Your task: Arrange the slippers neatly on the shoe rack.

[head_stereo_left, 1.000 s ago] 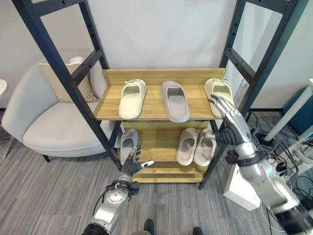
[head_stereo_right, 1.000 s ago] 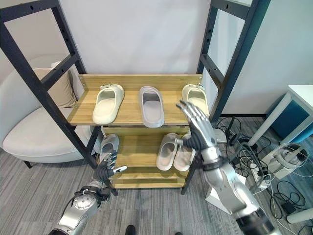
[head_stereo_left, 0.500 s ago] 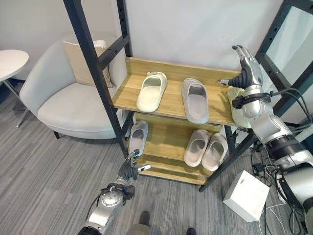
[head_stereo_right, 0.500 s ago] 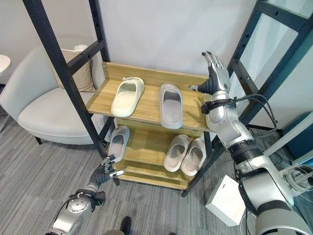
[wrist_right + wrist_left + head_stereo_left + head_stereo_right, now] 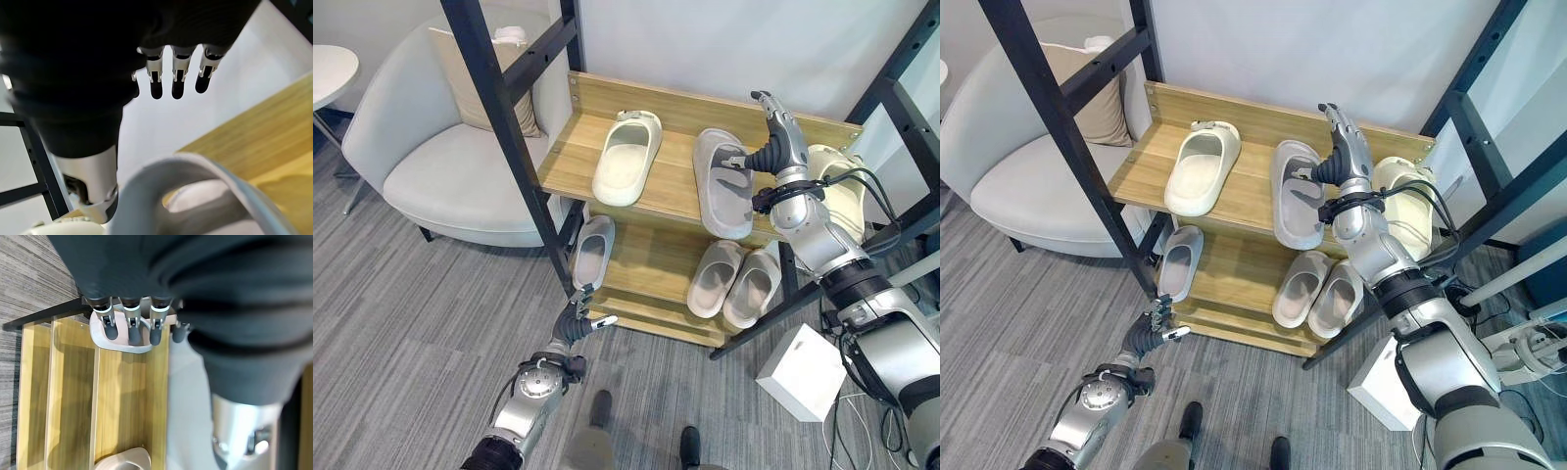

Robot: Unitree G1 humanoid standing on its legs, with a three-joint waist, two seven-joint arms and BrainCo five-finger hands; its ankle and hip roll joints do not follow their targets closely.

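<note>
The grey slipper (image 5: 722, 184) lies on the top shelf (image 5: 568, 166) of the shoe rack, under the right hand (image 5: 775, 149), whose fingers (image 5: 177, 84) are straight. Only the wrist view shows its strap close up. The left hand (image 5: 576, 320) hangs low, fingers relaxed.

Top shelf (image 5: 568, 171): bare wood left of the cream slipper (image 5: 626, 157) and between it and the grey slipper (image 5: 722, 184); right end crowded by right hand (image 5: 773, 147), another cream slipper (image 5: 842, 196) and black upright (image 5: 911, 211).
</note>
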